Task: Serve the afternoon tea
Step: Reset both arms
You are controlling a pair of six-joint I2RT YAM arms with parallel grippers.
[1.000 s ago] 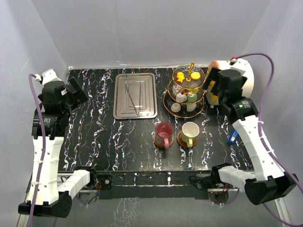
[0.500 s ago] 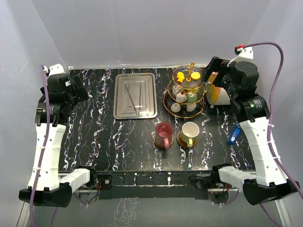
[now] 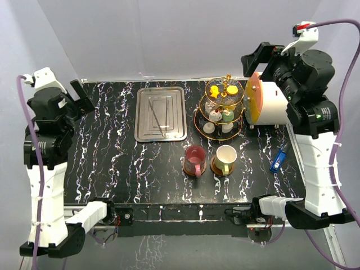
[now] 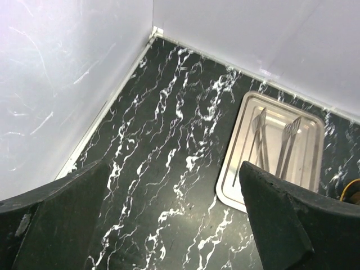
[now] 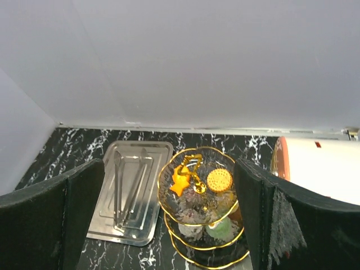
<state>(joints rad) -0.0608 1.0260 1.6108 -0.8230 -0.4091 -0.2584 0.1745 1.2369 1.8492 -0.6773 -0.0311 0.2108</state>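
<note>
The three-tier glass stand (image 3: 224, 109) with its gold frame is at the back right of the table. It carries small cakes: an orange star (image 5: 180, 183) and a round yellow one (image 5: 219, 180) on the top tier, white and green ones (image 3: 220, 115) lower down. In front of it a maroon cup (image 3: 195, 158) and a cream cup (image 3: 226, 157) each sit on a brown saucer (image 3: 216, 167). My right gripper (image 3: 261, 59) is open and empty, high above and to the right of the stand (image 5: 197, 214). My left gripper (image 3: 80, 97) is open and empty, high over the table's left edge.
A steel tray (image 3: 161, 113) holding tongs (image 4: 259, 140) lies at the back centre. A big white cylinder (image 3: 275, 104) with an orange end lies right of the stand. A small blue object (image 3: 278, 160) rests near the right edge. White walls enclose the table.
Both arms have risen and drawn back from the table. The right gripper has lifted from beside the stand and cylinder and opened a little wider. The left gripper stayed open.
</note>
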